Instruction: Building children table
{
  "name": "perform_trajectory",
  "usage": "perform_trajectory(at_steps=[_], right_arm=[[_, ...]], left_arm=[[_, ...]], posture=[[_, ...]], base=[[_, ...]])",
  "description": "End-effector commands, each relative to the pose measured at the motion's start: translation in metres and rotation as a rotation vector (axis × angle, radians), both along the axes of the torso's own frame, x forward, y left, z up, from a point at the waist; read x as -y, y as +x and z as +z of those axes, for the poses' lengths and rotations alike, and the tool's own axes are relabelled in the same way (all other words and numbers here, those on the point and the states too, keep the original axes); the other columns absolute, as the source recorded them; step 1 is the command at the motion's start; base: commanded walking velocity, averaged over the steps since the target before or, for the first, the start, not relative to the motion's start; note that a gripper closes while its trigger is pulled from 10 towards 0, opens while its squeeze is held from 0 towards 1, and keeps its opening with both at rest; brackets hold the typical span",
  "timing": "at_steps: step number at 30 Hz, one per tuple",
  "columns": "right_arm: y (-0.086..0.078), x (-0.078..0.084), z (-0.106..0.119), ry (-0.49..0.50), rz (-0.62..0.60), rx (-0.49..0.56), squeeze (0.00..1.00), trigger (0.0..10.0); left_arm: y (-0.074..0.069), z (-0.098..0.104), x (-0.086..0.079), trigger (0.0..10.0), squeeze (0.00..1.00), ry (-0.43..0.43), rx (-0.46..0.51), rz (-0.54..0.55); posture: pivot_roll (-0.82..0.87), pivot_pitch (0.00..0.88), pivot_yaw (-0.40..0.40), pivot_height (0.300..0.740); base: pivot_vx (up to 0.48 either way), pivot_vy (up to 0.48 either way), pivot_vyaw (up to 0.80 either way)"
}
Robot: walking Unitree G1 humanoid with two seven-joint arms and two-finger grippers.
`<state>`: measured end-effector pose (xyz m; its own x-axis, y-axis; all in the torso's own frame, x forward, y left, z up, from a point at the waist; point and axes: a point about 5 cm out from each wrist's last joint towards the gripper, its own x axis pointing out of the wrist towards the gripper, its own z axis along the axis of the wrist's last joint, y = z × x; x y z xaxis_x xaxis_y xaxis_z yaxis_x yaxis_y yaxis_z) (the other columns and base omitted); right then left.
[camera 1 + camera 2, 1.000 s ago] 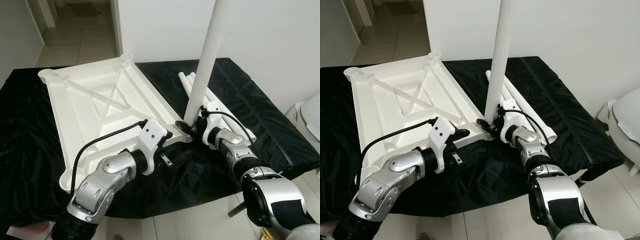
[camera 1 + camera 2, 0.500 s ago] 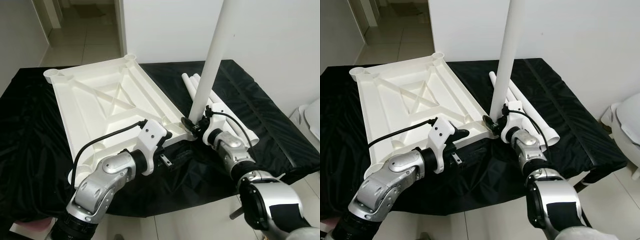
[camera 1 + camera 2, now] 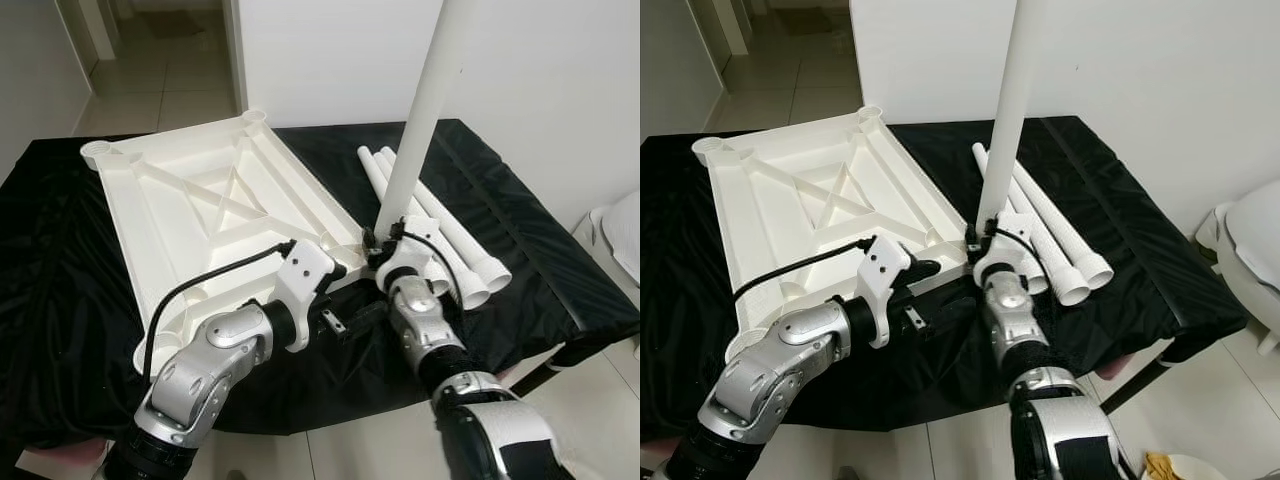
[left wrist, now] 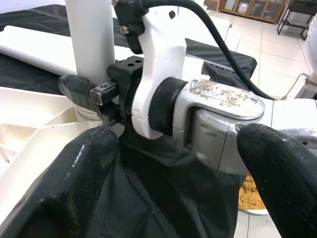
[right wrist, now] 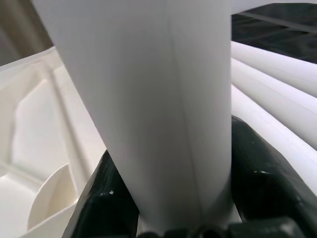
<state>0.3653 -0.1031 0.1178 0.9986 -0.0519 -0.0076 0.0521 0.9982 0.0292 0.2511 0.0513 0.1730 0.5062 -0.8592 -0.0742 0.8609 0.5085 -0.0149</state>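
Presently, items as seen:

1. Tabletop [image 3: 200, 215] – white plastic, lying upside down on surface w/ black cloth [image 3: 520, 240]; ribbed underside up, round leg sockets at corners.

2. Upright leg [image 3: 425, 110] – white tube, standing near-vertical, slight tilt, lower end at tabletop's near right corner socket. Top runs out of frame.

3. Right hand [image 3: 378, 250] – closed on upright leg close to its base; black fingers [image 5: 257, 173] press either side of the tube, per right wrist view. Hand sits right at the corner socket, just beside tabletop edge.

4. Left hand [image 3: 345, 322] – near tabletop's near edge, just left of right hand, low over black cloth. Fingers [image 4: 74, 178] spread apart, holding nothing; left wrist view looks between them at right wrist and base of upright leg.

5. Spare legs [image 3: 440, 235] – white tubes, lying side by side on cloth, right of tabletop, just behind right hand; flared ends toward near right.

6. Floor [image 3: 170, 90] – pale tiles, beyond the surface.
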Motion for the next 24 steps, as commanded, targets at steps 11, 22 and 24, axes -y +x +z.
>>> perform_trajectory(at_steps=[11, 22, 24], right_arm=[[-0.007, -0.002, -0.012, 0.009, -0.026, -0.095, 0.0, 9.0], [-0.004, 0.016, 0.007, 0.042, 0.158, 0.02, 1.0, 10.0], [-0.003, 0.021, 0.008, 0.037, 0.198, 0.022, 1.0, 10.0]], left_arm=[[-0.003, 0.0, -0.001, 10.0, 0.0, -0.002, -0.008, 0.0], [-0.003, 0.0, -0.001, 10.0, 0.0, -0.002, -0.008, 0.0], [-0.002, 0.0, -0.002, 10.0, 0.0, -0.002, -0.008, 0.001]], posture=[[-0.01, 0.03, -0.015, 0.74], [-0.02, 0.031, -0.012, 0.74], [-0.02, 0.03, -0.013, 0.74]], base=[[0.0, 0.0, 0.0], [0.0, 0.0, 0.0], [0.0, 0.0, 0.0]])
